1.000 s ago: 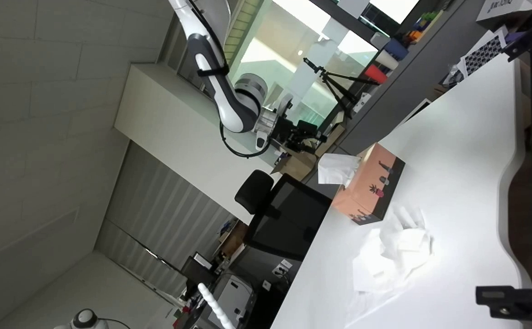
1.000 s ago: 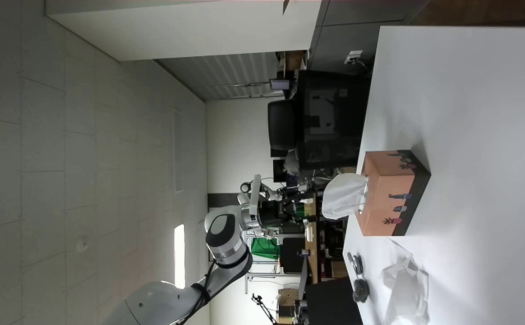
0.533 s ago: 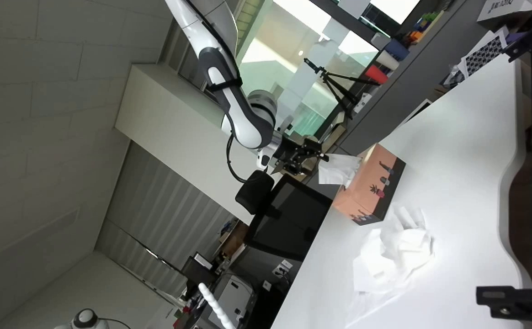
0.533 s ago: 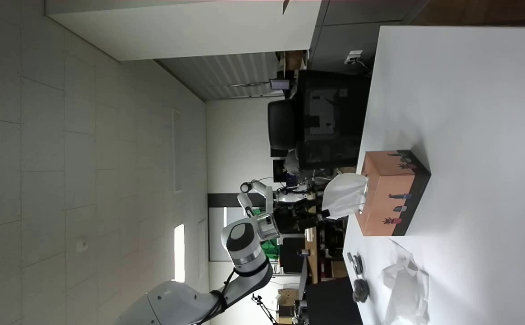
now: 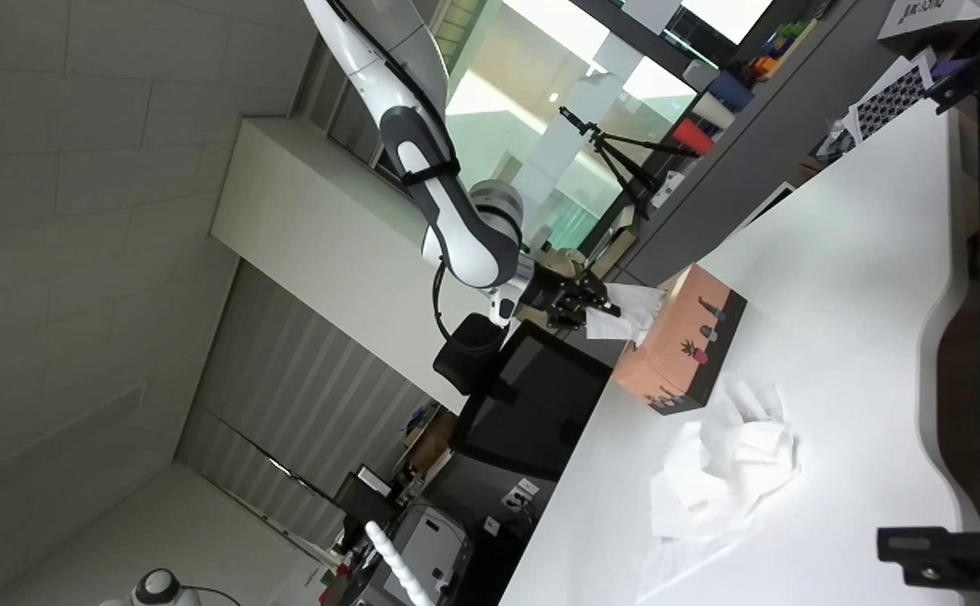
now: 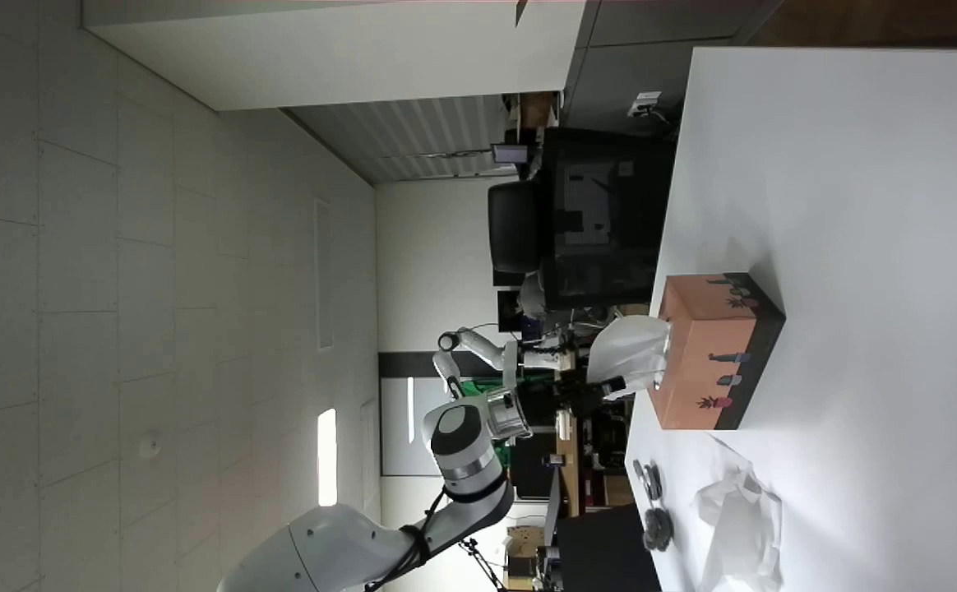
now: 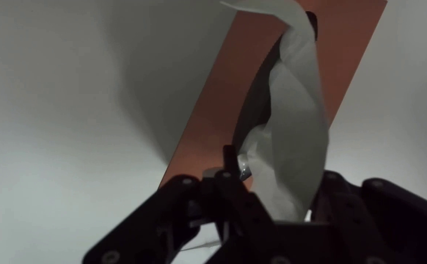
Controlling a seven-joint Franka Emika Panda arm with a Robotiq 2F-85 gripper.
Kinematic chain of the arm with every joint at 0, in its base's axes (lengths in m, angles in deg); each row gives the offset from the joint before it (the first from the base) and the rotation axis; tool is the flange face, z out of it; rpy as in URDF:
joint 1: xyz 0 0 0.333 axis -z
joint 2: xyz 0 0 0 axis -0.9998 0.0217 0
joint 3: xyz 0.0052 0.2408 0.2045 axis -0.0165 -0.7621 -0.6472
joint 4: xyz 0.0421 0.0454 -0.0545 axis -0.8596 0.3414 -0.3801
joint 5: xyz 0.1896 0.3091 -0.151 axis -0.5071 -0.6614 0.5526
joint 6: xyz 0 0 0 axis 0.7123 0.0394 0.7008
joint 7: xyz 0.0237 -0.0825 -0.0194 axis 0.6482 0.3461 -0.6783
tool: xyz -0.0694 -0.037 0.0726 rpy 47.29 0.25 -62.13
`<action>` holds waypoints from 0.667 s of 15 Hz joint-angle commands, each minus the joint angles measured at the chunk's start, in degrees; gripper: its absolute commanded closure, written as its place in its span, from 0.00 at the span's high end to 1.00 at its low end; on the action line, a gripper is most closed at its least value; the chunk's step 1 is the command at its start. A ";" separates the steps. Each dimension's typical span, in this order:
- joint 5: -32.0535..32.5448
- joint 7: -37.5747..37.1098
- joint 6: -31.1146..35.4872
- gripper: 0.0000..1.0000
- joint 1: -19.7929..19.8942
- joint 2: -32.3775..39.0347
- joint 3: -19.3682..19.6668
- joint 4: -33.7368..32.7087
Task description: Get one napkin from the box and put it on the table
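We see the tool above the box, its two fingers spread apart — released, with a napkin standing in the space between them. In the wrist view the finger on the left is just beside the napkin; the napkin partly covers the finger on the right, and we cannot tell whether those two touch. The napkin's lower end sits in the slot of the box, and the rest sticks up out of it. In both exterior views the box stands upright on the white bench, dark band down and salmon sides above, printed with small potted plants. Near it lies some crumpled white paper. In an exterior view we also make out two small dark things near the edge of the bench — too unclear to name. The arm slants down toward the box, and a black chair stands beyond the bench.
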State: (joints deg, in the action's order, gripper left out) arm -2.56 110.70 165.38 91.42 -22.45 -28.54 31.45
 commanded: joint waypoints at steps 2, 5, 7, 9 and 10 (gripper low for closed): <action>3.09 -4.14 -4.15 0.03 -2.22 -1.04 2.30 -1.56; 3.72 -4.38 -7.85 0.00 -2.60 -2.92 2.38 -1.04; 3.40 -3.69 -10.84 0.00 -2.51 -4.73 1.88 -0.40; 2.34 -2.52 -13.96 0.00 -2.22 -6.79 1.09 0.08; 1.67 -2.06 -15.33 0.00 -2.03 -8.07 0.64 0.43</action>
State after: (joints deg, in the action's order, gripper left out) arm -0.47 108.85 153.90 89.36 -26.24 -27.17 30.20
